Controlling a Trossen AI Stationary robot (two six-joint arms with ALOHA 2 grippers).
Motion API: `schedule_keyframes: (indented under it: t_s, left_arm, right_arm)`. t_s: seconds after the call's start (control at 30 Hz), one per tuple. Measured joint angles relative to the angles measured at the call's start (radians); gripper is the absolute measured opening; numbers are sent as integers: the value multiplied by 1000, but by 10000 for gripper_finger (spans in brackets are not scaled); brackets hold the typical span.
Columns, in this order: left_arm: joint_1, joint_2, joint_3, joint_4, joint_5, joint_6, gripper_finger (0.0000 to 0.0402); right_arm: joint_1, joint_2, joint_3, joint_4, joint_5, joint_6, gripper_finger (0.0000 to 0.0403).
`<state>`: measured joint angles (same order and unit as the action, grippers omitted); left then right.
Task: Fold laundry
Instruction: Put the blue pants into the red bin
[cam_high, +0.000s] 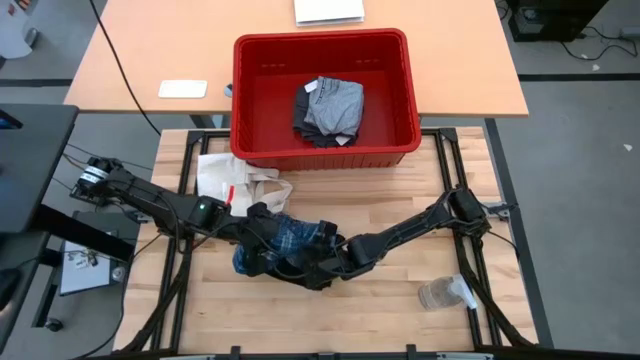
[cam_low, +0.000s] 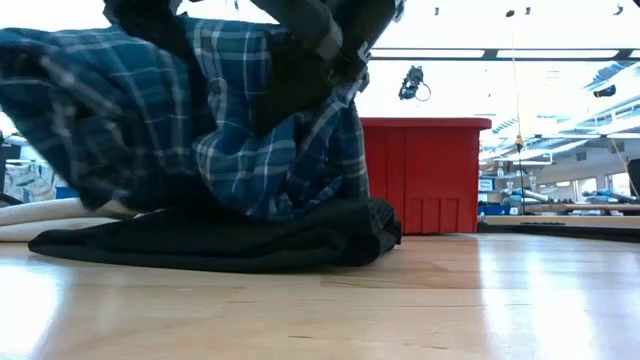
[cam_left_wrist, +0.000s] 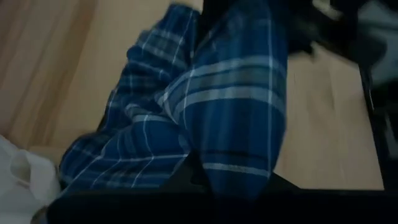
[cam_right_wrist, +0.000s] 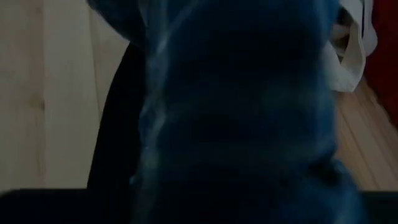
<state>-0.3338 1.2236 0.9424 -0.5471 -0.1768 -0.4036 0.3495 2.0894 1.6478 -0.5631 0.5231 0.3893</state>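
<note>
The blue-and-white plaid shirt (cam_high: 292, 240) is bunched up at the table's middle, between my two grippers. My left gripper (cam_high: 262, 222) comes in from the left and is shut on it. My right gripper (cam_high: 328, 268) is at the shirt's right side, buried in cloth. The shirt (cam_low: 200, 120) hangs in folds, and its lower part rests on a flat black garment (cam_low: 220, 240) lying on the table. In the right wrist view the shirt (cam_right_wrist: 236, 112) fills the middle of the picture. A grey and black garment (cam_high: 330, 108) lies inside the red bin (cam_high: 320, 152). My left gripper holds the plaid shirt by a bunched upper part (cam_left_wrist: 208, 177). The cloth itself hides the place of contact. The gripper slants down from the table's left side. The shirt hangs slack below it, its lower folds (cam_low: 255, 200) resting on the black garment.
A cream tote bag (cam_high: 235, 180) lies just beyond the shirt, in front of the red bin (cam_low: 425, 170). A clear plastic bottle (cam_high: 445, 293) lies near the right front. Bare wood lies along the near edge. Behind stands a second table with white items.
</note>
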Motion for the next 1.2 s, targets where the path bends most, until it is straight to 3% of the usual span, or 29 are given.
schedule_keyframes:
  t_s: [0.13,0.33,0.57,0.73,0.93,1.2]
  left_arm:
    - [-2,-8,0,-19,19,45,22]
    - [-2,-24,1,-17,44,109,51]
    - [17,-98,2,-7,232,99,123]
    - [41,-141,2,-19,344,126,164]
    - [118,-225,2,20,351,157,177]
    - [226,-398,1,111,241,214,178]
  right_arm:
    - [5,-6,15,-15,-21,-67,36]
    - [10,-10,46,-32,-76,-98,41]
    - [0,-55,100,-48,-354,-143,37]
    - [-16,-108,105,-49,-486,-136,37]
    - [-49,-151,105,-65,-594,-70,38]
    - [-67,-205,106,-149,-567,-69,38]
